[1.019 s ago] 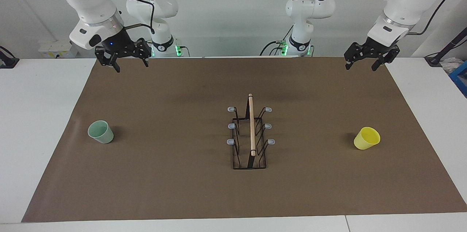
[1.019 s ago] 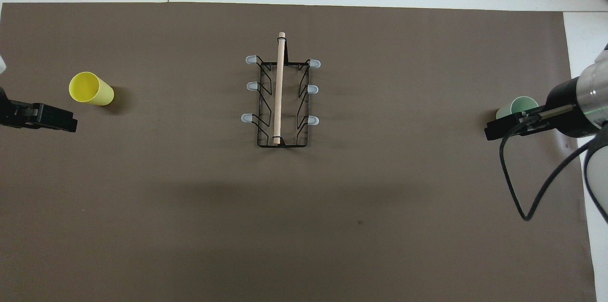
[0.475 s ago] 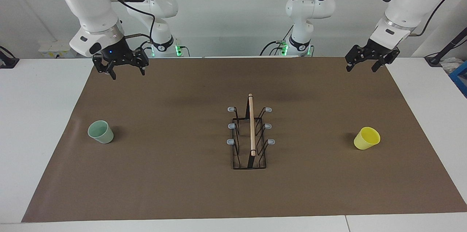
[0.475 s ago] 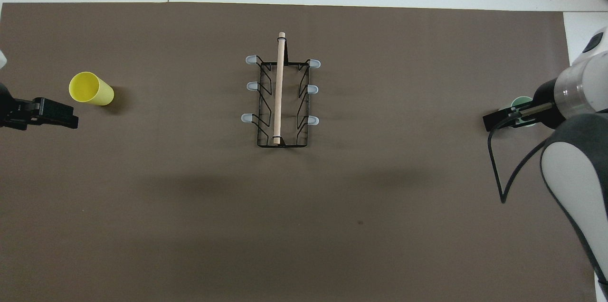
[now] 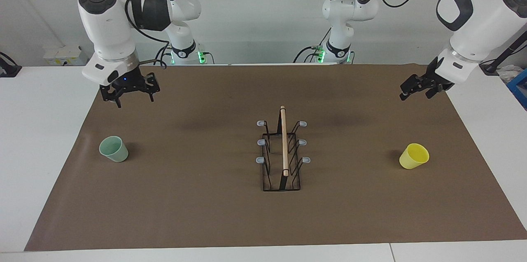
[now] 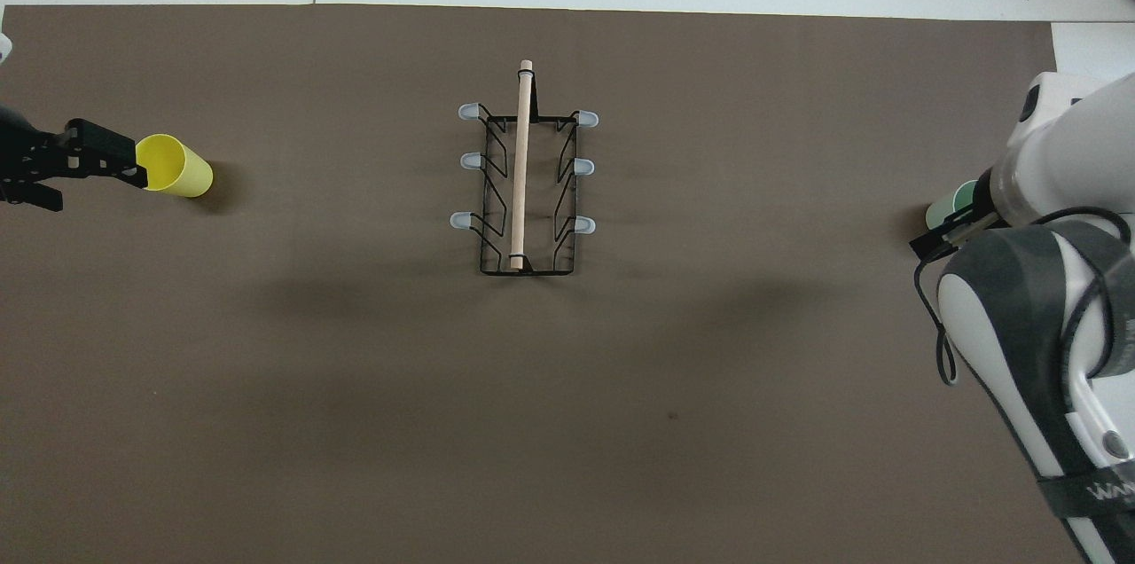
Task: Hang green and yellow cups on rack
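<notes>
The pale green cup stands mouth up on the brown mat toward the right arm's end of the table. In the overhead view about half of the green cup shows beside the right arm. The yellow cup stands mouth up toward the left arm's end, and also shows in the overhead view. The rack stands mid-table between them with bare prongs. My right gripper is open and empty, above the mat. My left gripper is open and empty, above the mat.
A brown mat covers most of the white table. Both arm bases stand at the robots' edge of the table. A blue box edge shows past the left arm's end.
Both grippers have come down and moved away from the robots, toward their cups. The right arm now hides part of the green cup in the overhead view. Cups and rack have not moved.
</notes>
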Action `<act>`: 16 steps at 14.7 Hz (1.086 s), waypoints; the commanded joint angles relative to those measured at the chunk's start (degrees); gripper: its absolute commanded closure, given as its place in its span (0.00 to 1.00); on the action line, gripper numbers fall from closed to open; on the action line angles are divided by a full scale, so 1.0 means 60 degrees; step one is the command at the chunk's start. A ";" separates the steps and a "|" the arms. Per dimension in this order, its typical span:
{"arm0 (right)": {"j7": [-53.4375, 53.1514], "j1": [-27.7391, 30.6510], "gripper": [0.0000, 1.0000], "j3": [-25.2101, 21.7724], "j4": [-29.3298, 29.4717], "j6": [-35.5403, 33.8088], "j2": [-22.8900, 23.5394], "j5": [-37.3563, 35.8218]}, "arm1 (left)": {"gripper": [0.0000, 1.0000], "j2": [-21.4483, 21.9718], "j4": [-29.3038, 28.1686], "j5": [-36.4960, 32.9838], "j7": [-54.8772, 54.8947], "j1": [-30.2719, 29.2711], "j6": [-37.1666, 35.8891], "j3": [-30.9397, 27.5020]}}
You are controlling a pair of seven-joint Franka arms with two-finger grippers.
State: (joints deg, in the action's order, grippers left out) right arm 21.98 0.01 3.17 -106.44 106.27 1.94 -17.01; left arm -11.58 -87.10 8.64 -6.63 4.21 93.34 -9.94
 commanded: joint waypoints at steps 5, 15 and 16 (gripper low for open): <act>0.2357 -0.0557 0.00 0.0101 -0.0219 0.0525 0.1272 -0.3605 | 0.00 -0.2256 0.1813 0.2394 -0.3447 -0.0043 -0.0015 -0.1418; 0.4995 -0.0412 0.00 0.0101 -0.1698 0.2167 0.1477 -0.7725 | 0.00 -0.4835 0.2973 0.4286 -0.5659 -0.1140 0.1333 -0.2124; 0.4995 -0.0427 0.00 0.0101 -0.1699 0.2167 0.1608 -0.7770 | 0.00 -0.5026 0.2959 0.4477 -0.5939 -0.1272 0.1434 -0.2065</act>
State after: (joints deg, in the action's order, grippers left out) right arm 50.16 -3.13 3.34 -115.18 117.87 11.27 -61.03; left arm -38.14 -72.07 32.91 -38.36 -1.61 101.42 -22.52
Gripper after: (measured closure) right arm 0.000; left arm 0.000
